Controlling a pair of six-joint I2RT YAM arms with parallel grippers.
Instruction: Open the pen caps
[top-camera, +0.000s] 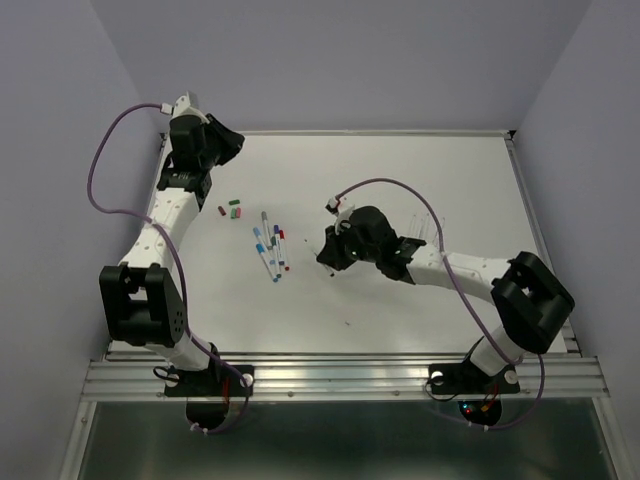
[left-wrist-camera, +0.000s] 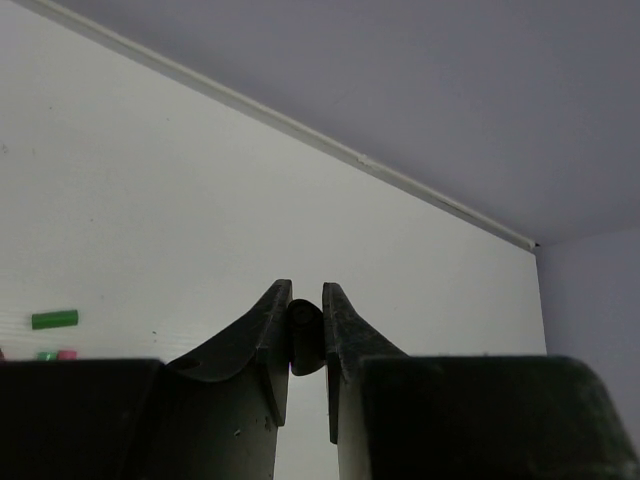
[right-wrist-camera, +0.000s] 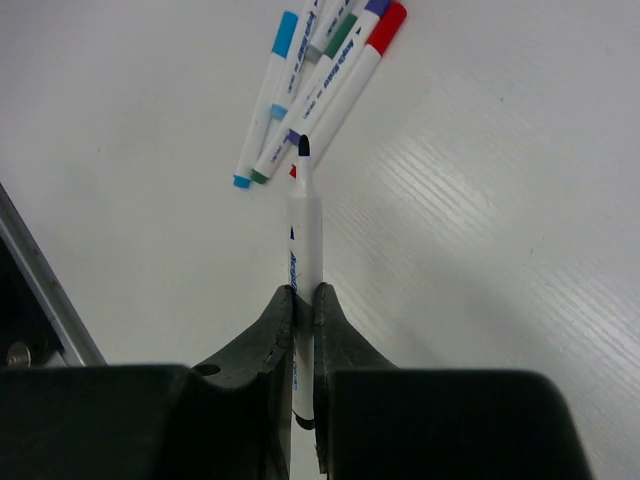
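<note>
My left gripper (left-wrist-camera: 306, 298) is shut on a small dark pen cap (left-wrist-camera: 306, 340), held high over the far left of the table (top-camera: 420, 180); it also shows in the top view (top-camera: 232, 143). My right gripper (right-wrist-camera: 303, 292) is shut on a white-barrelled pen (right-wrist-camera: 305, 235) whose dark tip (right-wrist-camera: 303, 146) is bare. It hovers just right of a cluster of pens (top-camera: 270, 245), also in the right wrist view (right-wrist-camera: 320, 70). Loose caps lie left of the cluster: a green one (top-camera: 234, 201), a maroon one (top-camera: 222, 211), and a green-and-red pair (top-camera: 237, 213).
In the left wrist view a green cap (left-wrist-camera: 54, 319) and two more caps (left-wrist-camera: 56, 355) lie at the lower left. The table's raised far rim (left-wrist-camera: 300, 130) meets lilac walls. A metal rail (top-camera: 340, 375) runs along the near edge by the arm bases.
</note>
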